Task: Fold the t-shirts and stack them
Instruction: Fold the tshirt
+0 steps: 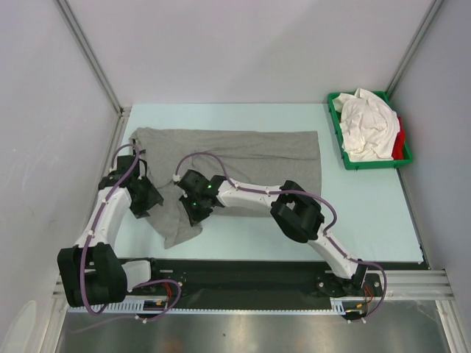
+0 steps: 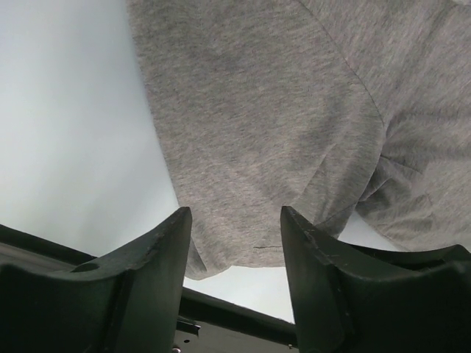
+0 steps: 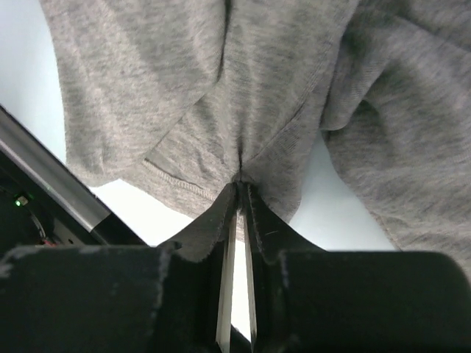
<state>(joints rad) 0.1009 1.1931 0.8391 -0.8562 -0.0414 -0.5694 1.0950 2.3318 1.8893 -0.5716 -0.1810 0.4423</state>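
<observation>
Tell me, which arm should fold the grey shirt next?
Probably the right: the right gripper is shut on the grey shirt, while the left gripper hangs open over it, gripping nothing.

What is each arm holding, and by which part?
The right gripper pinches the grey t-shirt at a bunched fold by its stitched hem. The left gripper is open, holding nothing.

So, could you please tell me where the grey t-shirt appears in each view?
Top external: grey t-shirt spread flat, slightly left of centre.
Left wrist: fills the upper right, beyond the open left end effector.
Right wrist: fills most of the frame, pinched by the right end effector.
Shared landmark: the pale table bordering the shirt's edge.
</observation>
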